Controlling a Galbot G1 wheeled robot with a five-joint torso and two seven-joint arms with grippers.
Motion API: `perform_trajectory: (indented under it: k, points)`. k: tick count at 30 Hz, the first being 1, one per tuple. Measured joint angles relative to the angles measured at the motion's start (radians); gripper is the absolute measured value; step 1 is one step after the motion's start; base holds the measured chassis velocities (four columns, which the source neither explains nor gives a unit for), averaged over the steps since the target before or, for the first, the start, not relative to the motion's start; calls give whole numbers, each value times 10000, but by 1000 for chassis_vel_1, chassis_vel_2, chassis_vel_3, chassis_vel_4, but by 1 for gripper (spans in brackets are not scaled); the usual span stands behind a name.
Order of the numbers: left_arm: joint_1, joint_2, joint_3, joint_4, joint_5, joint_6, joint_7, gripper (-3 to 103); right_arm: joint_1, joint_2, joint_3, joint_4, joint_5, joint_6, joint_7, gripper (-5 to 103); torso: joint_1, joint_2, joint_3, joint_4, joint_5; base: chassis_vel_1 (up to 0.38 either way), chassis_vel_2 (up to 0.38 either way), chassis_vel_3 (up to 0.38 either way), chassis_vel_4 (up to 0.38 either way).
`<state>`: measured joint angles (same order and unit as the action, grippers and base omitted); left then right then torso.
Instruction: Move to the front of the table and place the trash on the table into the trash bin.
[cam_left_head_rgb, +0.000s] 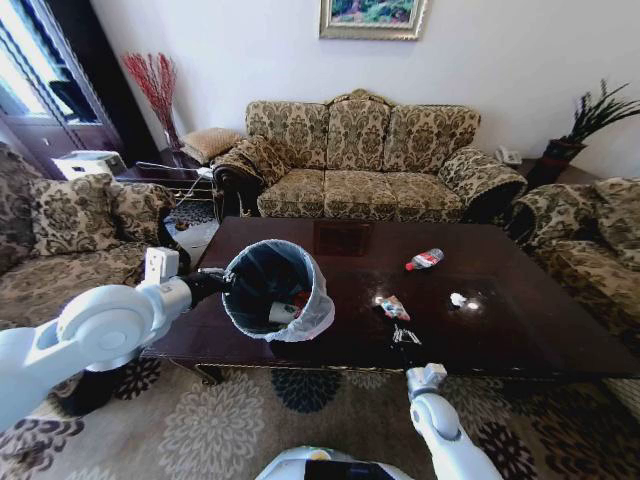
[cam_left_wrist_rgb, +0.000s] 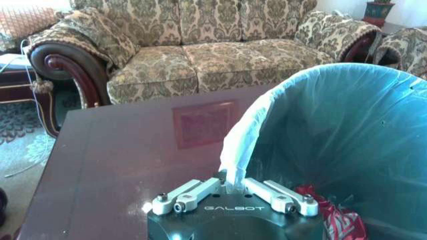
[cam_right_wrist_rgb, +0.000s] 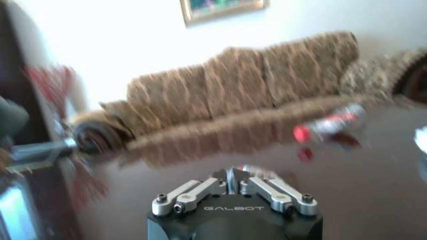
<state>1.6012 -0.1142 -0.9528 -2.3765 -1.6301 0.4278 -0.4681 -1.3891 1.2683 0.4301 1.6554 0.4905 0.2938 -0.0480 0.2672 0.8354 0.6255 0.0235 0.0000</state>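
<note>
- Head view: left gripper (cam_left_head_rgb: 222, 281) clamps rim of trash bin (cam_left_head_rgb: 275, 290), held tilted at centre-left over table (cam_left_head_rgb: 520, 330) edge, prob. so litter drops in easily. Bottle (cam_left_head_rgb: 424, 260), wrapper (cam_left_head_rgb: 393, 307), paper bit (cam_left_head_rgb: 458, 299) lie right of centre. Right gripper (cam_left_head_rgb: 405, 336) low centre, near wrapper.
- Left wrist view: fingers pinch bag-lined rim; red wrapper (cam_left_wrist_rgb: 333, 215) inside.
- Right wrist view: right gripper's jaws narrow, nothing held; bottle at right on tabletop.

Left hand (cam_left_wrist_rgb: 233, 186) pinches trash bin (cam_left_wrist_rgb: 347, 145) liner over table (cam_left_wrist_rgb: 127, 155).
</note>
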Motion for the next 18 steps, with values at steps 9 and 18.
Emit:
perform_trajectory:
  k: [9,18]
  points:
    - [86,37,12,-13,76,-43,41,0,948,10,296,-586,-97,-694,645,44,1,0,1,1,0,0,0,0,0]
    - [91,15,9,67,138,-100,77,0,1499,137,21,-1321,-590,-967,987,71,1,-1,1,2,1,0,0,0,0]
